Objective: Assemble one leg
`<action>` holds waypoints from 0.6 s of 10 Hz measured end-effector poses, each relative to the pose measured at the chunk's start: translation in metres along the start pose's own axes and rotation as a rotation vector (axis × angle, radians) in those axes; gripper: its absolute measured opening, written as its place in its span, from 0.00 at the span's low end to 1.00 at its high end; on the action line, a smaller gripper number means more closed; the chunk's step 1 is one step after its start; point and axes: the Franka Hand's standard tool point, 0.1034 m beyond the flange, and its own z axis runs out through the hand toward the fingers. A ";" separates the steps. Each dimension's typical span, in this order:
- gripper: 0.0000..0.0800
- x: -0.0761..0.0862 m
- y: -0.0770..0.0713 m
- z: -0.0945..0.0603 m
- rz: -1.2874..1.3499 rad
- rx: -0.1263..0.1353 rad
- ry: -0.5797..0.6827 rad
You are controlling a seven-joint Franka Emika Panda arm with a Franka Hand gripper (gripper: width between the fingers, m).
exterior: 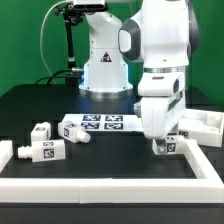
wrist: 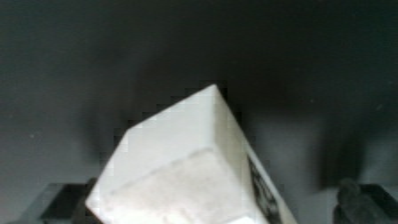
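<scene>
Two-finger gripper (exterior: 161, 140) is down at the black table (exterior: 60, 100) on the exterior view's right, straddling a stubby white plastic tagged leg (exterior: 168, 147). In the wrist view the leg (wrist: 178, 165) sits tilted between the jaws; it's not clamped. Flat white marker board (exterior: 100, 124) lies nearby.

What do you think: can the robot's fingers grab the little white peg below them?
Probably yes. The leg sits between the open fingers in the wrist view, with nothing blocking it.

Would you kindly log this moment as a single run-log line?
gripper: down over leg, open | spare legs: three, exterior view's left
</scene>
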 end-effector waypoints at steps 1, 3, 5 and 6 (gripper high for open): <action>0.69 0.000 0.000 0.000 0.001 0.000 0.000; 0.52 -0.001 -0.003 0.001 -0.007 0.006 -0.005; 0.35 -0.002 -0.006 0.001 -0.012 0.013 -0.008; 0.33 -0.008 -0.004 0.000 -0.081 0.012 -0.012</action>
